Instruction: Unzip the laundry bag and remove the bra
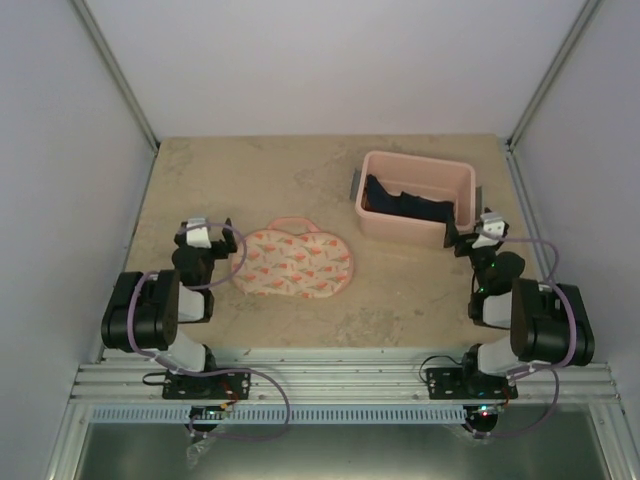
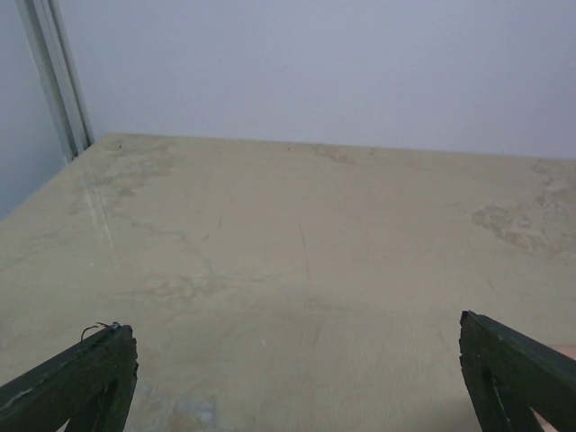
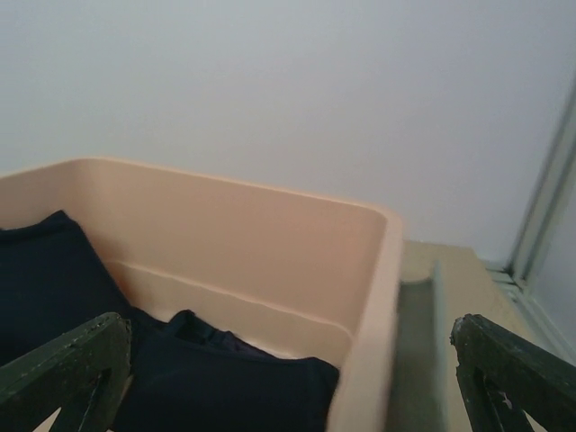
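Bare tabletop [image 2: 297, 252] lay open ahead of the left gripper [image 1: 207, 228], laundry bag [image 1: 293, 260] lay just beside it on its right, pink plastic tub [image 1: 400, 226] stood close before the right gripper [image 1: 478, 226], enclosure walls [image 1: 340, 60] closed three sides

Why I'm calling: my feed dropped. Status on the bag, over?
Left gripper open, right gripper open, both empty. Bag flat on table beside left gripper, untouched. Nothing on it; tub with dark cloth by right gripper.

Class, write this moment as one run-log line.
bag: on table, untouched | left gripper: open, beside bag | right gripper: open, at tub | tub: dark cloth inside
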`<state>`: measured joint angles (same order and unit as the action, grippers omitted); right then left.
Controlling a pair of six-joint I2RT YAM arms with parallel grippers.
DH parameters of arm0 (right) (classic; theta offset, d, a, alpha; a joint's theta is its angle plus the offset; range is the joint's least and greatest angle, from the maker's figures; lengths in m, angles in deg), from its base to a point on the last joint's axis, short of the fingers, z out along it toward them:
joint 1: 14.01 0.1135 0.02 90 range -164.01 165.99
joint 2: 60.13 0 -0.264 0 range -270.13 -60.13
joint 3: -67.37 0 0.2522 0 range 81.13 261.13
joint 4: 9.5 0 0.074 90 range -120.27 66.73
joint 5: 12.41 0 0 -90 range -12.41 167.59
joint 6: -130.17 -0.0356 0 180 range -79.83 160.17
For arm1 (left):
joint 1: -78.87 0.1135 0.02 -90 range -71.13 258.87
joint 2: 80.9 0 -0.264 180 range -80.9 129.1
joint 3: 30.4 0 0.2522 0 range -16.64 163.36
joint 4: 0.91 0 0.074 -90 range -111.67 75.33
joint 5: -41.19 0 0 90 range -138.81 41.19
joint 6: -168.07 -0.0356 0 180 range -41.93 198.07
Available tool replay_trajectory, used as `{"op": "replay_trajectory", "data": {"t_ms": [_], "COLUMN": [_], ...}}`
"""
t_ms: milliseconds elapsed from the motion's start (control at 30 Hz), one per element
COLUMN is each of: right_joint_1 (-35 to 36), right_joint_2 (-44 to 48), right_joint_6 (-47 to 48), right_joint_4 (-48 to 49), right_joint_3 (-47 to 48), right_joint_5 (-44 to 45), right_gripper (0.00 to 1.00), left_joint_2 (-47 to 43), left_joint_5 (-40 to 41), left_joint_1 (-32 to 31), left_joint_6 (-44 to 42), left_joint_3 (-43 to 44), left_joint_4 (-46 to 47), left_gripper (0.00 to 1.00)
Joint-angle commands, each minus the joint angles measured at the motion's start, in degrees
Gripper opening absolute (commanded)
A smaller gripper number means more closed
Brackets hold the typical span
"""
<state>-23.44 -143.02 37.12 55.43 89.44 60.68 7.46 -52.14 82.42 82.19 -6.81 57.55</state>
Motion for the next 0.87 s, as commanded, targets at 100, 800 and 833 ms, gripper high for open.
{"op": "replay_trajectory", "data": {"t_ms": [100, 800, 833], "right_joint_1": [4.6, 5.8, 5.8], "right_joint_2": [-4.8, -5.2, -5.2], "right_joint_6": [7.4, 7.8, 7.8], "right_joint_4": [-3.8, -6.2, -6.2], "right_joint_3": [3.8, 5.5, 5.5], "right_joint_5": [2.2, 4.8, 4.7], "right_gripper": [0.98, 0.98, 0.98], "left_joint_2": [0.1, 0.1, 0.1], "left_joint_5": [1.2, 1.0, 0.9], "left_joint_1": [0.1, 0.0, 0.0], "left_joint_6": [1.1, 0.9, 0.9], "left_joint_3": [3.2, 3.3, 3.3], "left_joint_4": [1.8, 1.4, 1.5], "left_gripper": [0.99, 0.99, 0.99]}}
